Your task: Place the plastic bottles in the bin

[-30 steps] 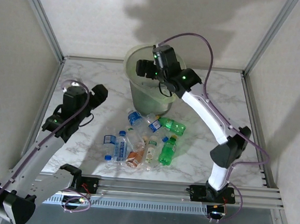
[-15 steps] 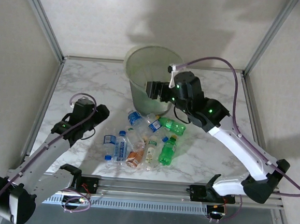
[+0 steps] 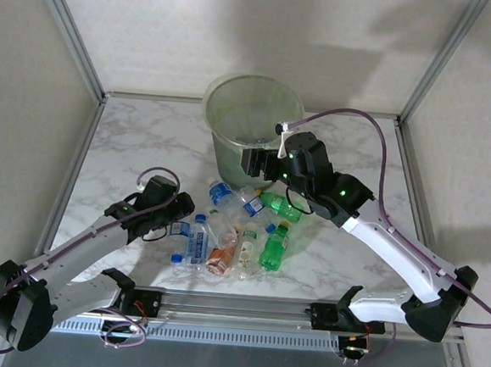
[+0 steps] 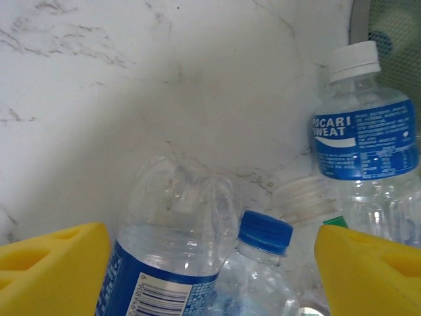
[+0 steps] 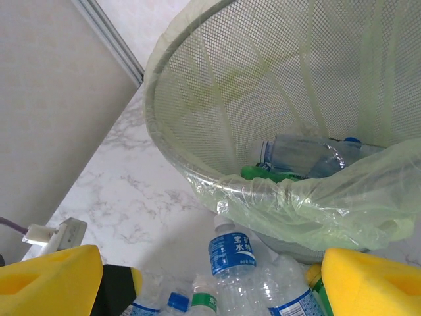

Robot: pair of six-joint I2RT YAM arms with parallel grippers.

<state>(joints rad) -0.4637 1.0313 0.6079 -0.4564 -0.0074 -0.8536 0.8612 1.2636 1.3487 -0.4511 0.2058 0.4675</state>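
The left gripper (image 3: 182,205) sits low at the left edge of the plastic bottles (image 3: 235,230) heaped on the marble counter (image 3: 138,141). Its yellow pads (image 4: 52,263) are spread apart around a blue-labelled bottle (image 4: 171,250), clamping nothing. The bin (image 3: 227,93) stands just behind the heap with a clear bottle (image 5: 306,155) lying inside. The right gripper (image 3: 250,161) hangs by its near wall, jaws apart and empty.

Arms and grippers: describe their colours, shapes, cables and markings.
The left arm and right arm have white links with black joint housings. Small green lights glow on the right one. A purple cable loops along each. The left gripper and right gripper are black, with fingers padded in bright yellow foam.
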